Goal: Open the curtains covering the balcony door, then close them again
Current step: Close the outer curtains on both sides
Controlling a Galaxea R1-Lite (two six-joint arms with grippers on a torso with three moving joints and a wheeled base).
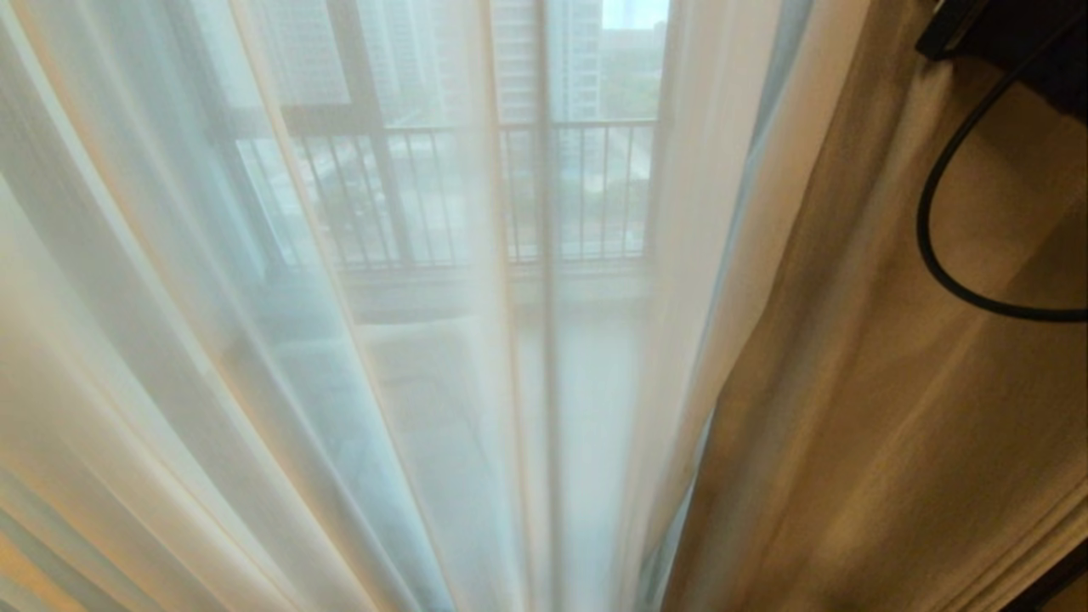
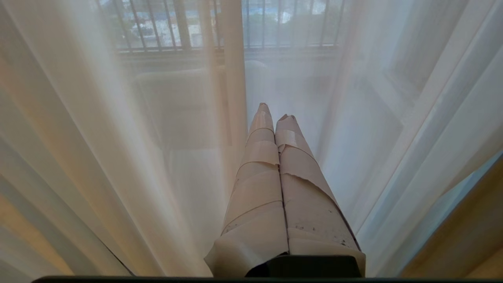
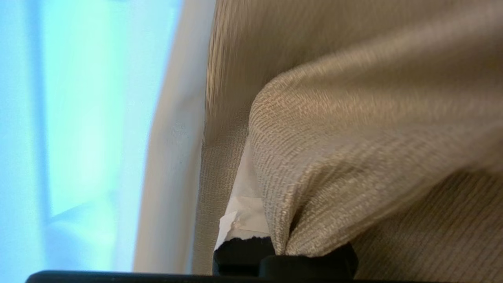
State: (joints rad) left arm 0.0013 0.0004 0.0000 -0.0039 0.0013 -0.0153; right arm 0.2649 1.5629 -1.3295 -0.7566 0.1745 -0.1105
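1. Background first: daylight, hazy towers and a balcony railing (image 1: pixel 476 191) are what you see through the fabric; your head view is filled with curtain, nearly nothing else.
2. Nearest you, right side: the thick beige drape (image 1: pixel 892 408), opaque, coarse woven texture, heavy folds, fills the right part of the head view. A black cable (image 1: pixel 931 246) loops in front of it at upper right.
3. Your right gripper (image 3: pixel 275 239) is pressed together on a fold of that beige drape; cloth bunches out of the jaws and one taped white finger (image 3: pixel 243 212) shows beside it. Wrist view is smeared.
4. Your left gripper (image 2: pixel 275 118) has its tape-wrapped fingers pressed together, holding nothing, pointing at the white sheer (image 2: pixel 129 157) with its tips close to the fabric; contact unclear.
5. Same sheer in the head view: thin, see-through, long pleats across left and centre, hanging over the glass.
6. Behind it: the balcony door (image 1: pixel 548 280), one slim upright of the frame visible through the sheer at centre. Balcony floor and railing farther out.
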